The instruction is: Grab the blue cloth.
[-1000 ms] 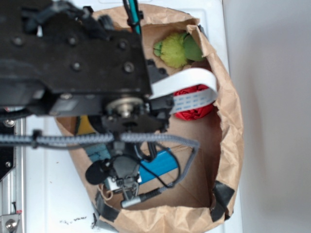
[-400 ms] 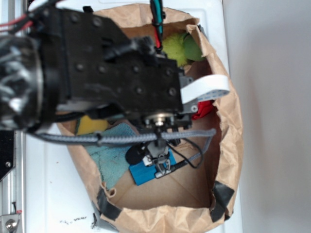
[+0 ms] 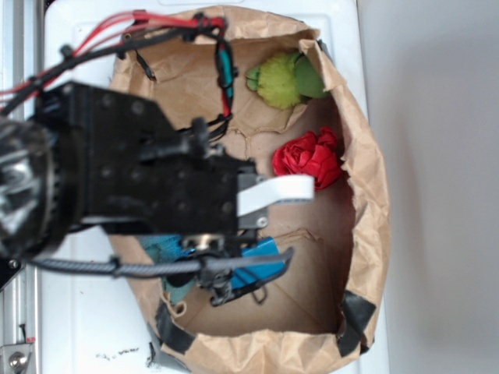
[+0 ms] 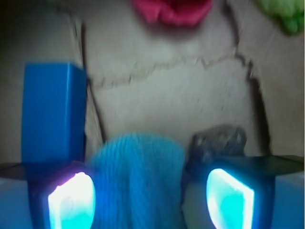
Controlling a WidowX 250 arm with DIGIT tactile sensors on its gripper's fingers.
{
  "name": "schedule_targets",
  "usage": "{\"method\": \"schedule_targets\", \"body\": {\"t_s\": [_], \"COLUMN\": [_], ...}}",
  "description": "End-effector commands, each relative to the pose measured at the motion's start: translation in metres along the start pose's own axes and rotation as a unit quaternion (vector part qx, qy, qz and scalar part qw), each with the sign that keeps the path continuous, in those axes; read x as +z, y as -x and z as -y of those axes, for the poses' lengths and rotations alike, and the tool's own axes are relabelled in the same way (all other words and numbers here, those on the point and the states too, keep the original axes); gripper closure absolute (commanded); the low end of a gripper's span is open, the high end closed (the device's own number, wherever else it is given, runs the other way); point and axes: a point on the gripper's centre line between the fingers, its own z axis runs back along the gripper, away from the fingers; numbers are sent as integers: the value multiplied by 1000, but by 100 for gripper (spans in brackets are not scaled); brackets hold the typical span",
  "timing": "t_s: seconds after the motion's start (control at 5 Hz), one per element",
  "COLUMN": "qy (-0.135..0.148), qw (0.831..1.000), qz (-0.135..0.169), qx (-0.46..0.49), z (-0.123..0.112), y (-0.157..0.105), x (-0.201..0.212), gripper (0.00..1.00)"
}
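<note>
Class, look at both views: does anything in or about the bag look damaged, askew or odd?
The paper bag is crumpled and patched with black tape at its lower corners, and its floor shows cracked creases in the wrist view. The blue cloth lies bunched between the open gripper fingers. Nothing has spilled out.

A brown paper bag (image 3: 366, 195) lies open on a white counter (image 3: 86, 327), filling most of the frame. Inside it, a green plush (image 3: 282, 79) sits at upper centre, a red flower (image 3: 309, 159) right of centre, and a blue block (image 3: 263, 261) at lower centre.
</note>
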Motion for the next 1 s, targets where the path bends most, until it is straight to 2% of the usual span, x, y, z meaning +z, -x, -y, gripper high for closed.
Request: {"method": "schedule_targets", "body": {"t_s": [0.0,0.4,0.8], "qy": [14,35,42], "qw": [1000,999,999], "qz": [13,1,7], "qx": [-10,-14,-27], "z": [7,10,17], "y": [1,6,15], "x": [18,30,25], "gripper": [0,0,0]}}
